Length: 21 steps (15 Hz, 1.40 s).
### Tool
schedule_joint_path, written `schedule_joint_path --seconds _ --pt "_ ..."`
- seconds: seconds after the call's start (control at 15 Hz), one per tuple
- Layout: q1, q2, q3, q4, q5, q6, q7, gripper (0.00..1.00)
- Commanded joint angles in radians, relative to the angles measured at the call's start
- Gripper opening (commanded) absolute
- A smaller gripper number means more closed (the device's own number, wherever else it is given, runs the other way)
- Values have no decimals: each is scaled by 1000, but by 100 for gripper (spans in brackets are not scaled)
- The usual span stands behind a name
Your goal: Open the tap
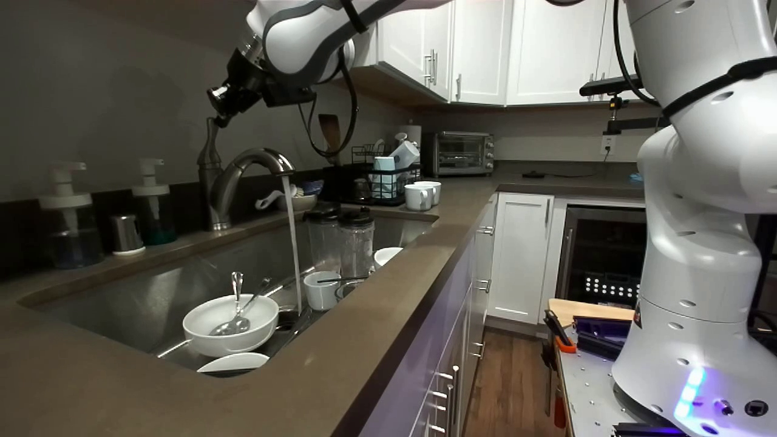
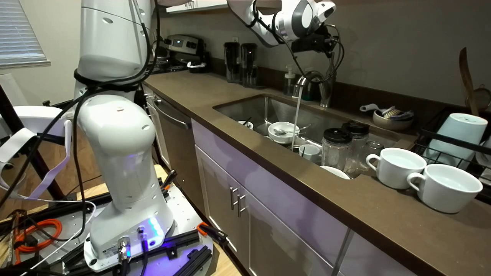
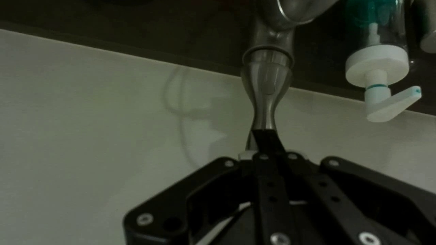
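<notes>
The brushed-steel tap (image 1: 223,191) stands behind the sink, and it also shows in an exterior view (image 2: 325,92). A thin stream of water (image 1: 292,243) runs from its arched spout into the sink. Its upright lever handle (image 1: 209,149) also shows in the wrist view (image 3: 267,81). My gripper (image 3: 267,136) is shut, its fingertips together with nothing seen between them. The fingertips lie in front of the lever's upper part and cover some of it. In an exterior view the gripper (image 1: 222,116) is at the lever's top. I cannot tell whether it touches.
Soap dispensers (image 1: 65,212) stand left of the tap, close to the wall. The sink holds a white bowl (image 1: 206,325), a mug (image 1: 320,290) and lidded jars (image 1: 357,243). White mugs (image 2: 445,188) and a black dish rack (image 1: 385,188) stand on the counter.
</notes>
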<state>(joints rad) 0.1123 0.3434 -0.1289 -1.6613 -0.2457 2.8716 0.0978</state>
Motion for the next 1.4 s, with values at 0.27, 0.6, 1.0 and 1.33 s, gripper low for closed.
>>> schedule_joint_path --seconds 0.27,0.6,1.0,1.33 --pt "12 -61 -17 -66 -14 -40 27 2" --pt "27 -165 -61 -202 -41 -30 57 2" --pt "31 -370 -55 -398 -48 -110 60 2" --pt "-37 -536 48 -486 -45 -361 58 2"
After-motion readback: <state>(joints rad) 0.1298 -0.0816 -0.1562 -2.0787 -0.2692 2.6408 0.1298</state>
